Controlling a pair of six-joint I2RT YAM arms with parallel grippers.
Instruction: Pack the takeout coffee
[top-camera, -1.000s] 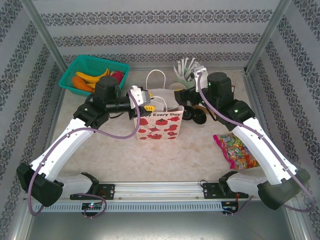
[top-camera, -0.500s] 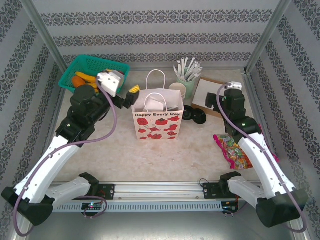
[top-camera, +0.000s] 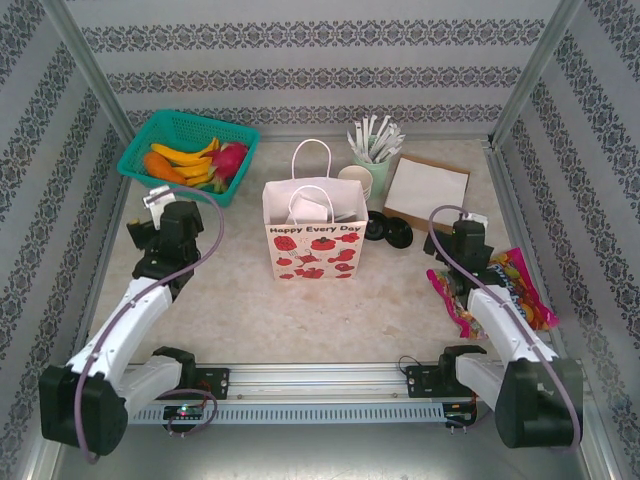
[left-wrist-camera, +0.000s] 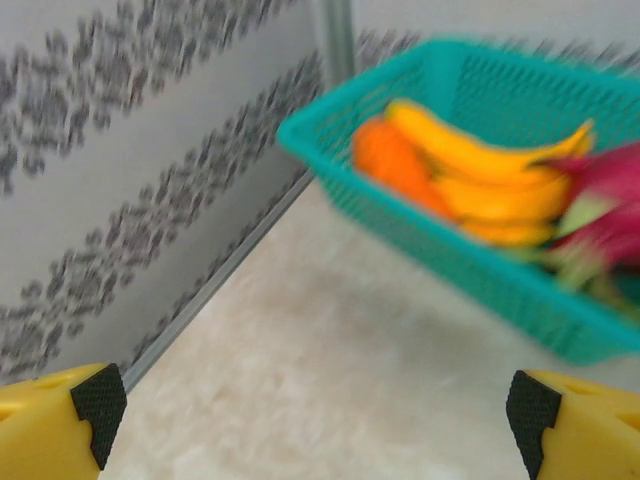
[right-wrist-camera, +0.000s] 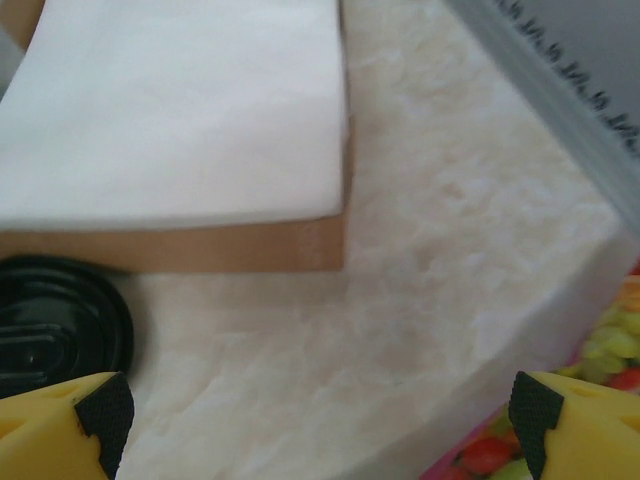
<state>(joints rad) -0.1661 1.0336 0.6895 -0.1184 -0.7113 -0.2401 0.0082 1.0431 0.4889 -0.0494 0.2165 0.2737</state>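
The white paper bag (top-camera: 312, 240) printed with red flowers stands upright at the table's middle, its mouth open. The takeout coffee is out of view, and I cannot see into the bag well enough to tell what it holds. My left gripper (left-wrist-camera: 315, 410) is open over bare table at the left, pointing at the teal basket (left-wrist-camera: 560, 300), with nothing between its yellow fingers (left-wrist-camera: 60, 420). My right gripper (right-wrist-camera: 320, 410) is open and empty at the right, low over the table and facing the napkin stack (right-wrist-camera: 170, 110).
Fruit fills the teal basket (top-camera: 150, 135) at the back left. An open cream cup (top-camera: 355, 180) and a mint holder of white sticks (top-camera: 375, 155) stand behind the bag. Loose black lids (top-camera: 388, 230) lie right of it. A candy packet (top-camera: 520, 285) lies by the right arm.
Both arms have drawn back from the bag toward the table's sides and lowered. The left gripper's jaws have opened wide; the right stayed open.
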